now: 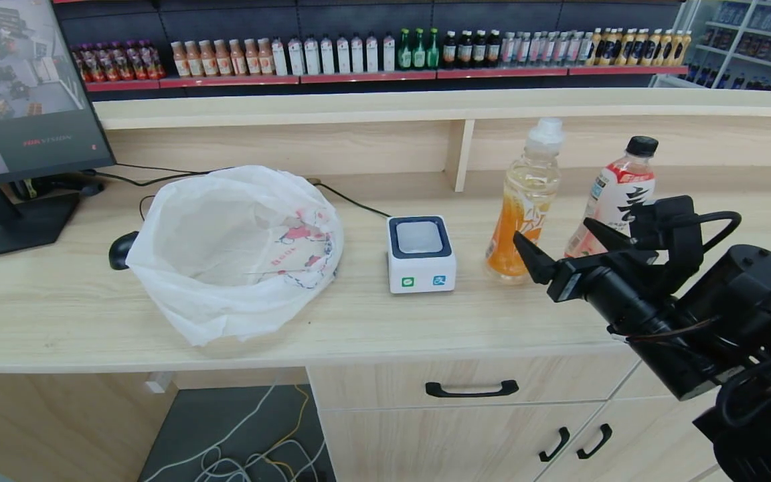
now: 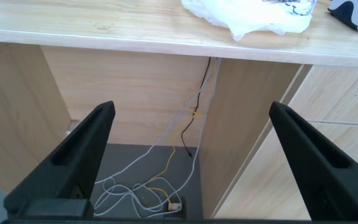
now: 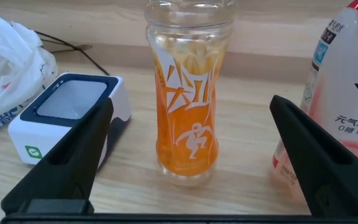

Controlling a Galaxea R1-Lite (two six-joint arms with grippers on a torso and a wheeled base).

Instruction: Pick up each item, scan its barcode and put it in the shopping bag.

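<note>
The counter [image 1: 359, 321] holds a top-cropped orange bottle [image 3: 188, 124], apparently beyond spread, empty right fingers [image 3: 73, 162].

Wooden counter [image 1: 372, 321] bears shopping bag [image 1: 235, 251], scanner [image 1: 421, 254], orange bottle [image 1: 526, 201], pink bottle [image 1: 616, 191], monitor [image 1: 17, 87].

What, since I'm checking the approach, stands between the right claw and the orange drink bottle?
Nothing visible does. The open right claw faces the orange drink bottle across a bare stretch of wooden counter. The pink-labelled bottle stands beside it, to the robot's right, off the line.
</note>
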